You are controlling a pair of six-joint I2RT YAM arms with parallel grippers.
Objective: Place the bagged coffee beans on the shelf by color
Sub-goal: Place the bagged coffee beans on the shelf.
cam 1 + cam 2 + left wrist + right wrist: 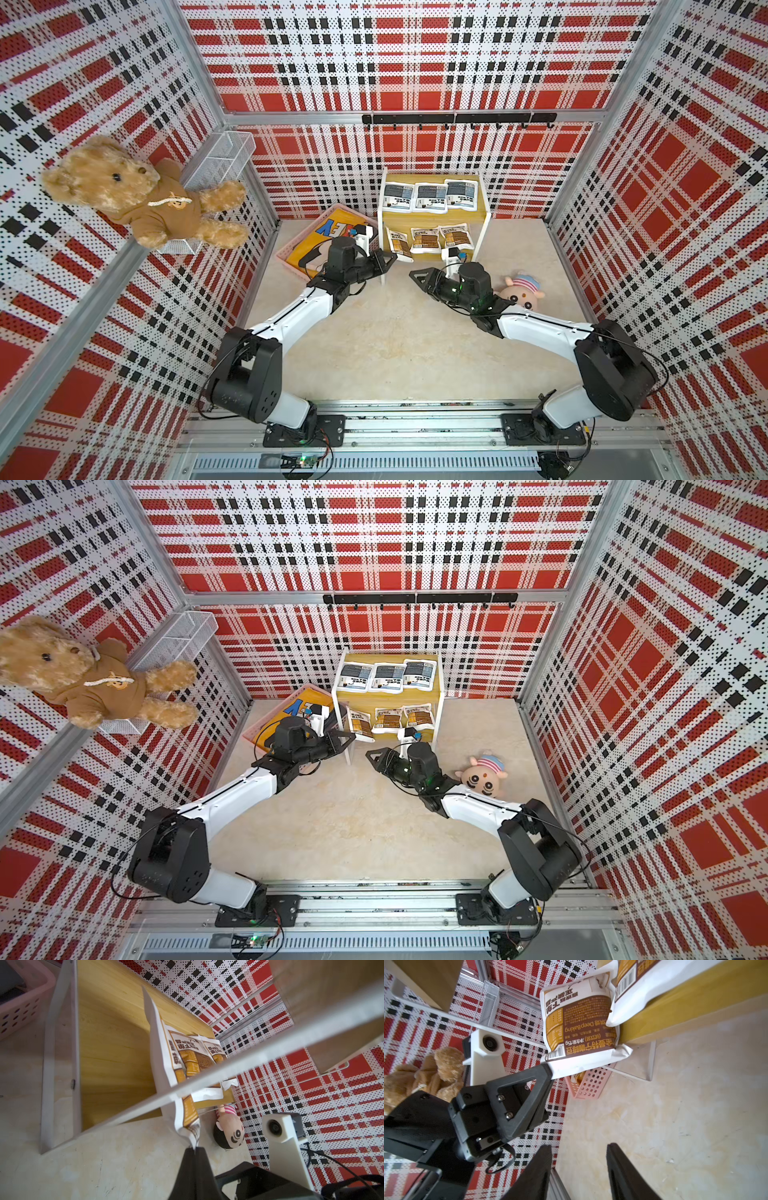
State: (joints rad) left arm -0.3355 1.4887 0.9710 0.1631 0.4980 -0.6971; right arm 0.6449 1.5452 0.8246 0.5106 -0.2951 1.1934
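Grey-blue pouches point(430, 196) fill the shelf's point(432, 216) upper board, two brown ones point(440, 240) lie below, and the last brown pouch point(399, 246), overhanging at nine o'clock, awaits release from the closed left pincer point(390, 258); right pincer point(579, 1148) gapes empty.

Red plaid walls point(415, 62); pale mottled floor point(395, 353).

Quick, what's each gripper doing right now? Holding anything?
Left gripper: closed, pinching the edge of a brown coffee pouch.
Right gripper: open, holding nothing.
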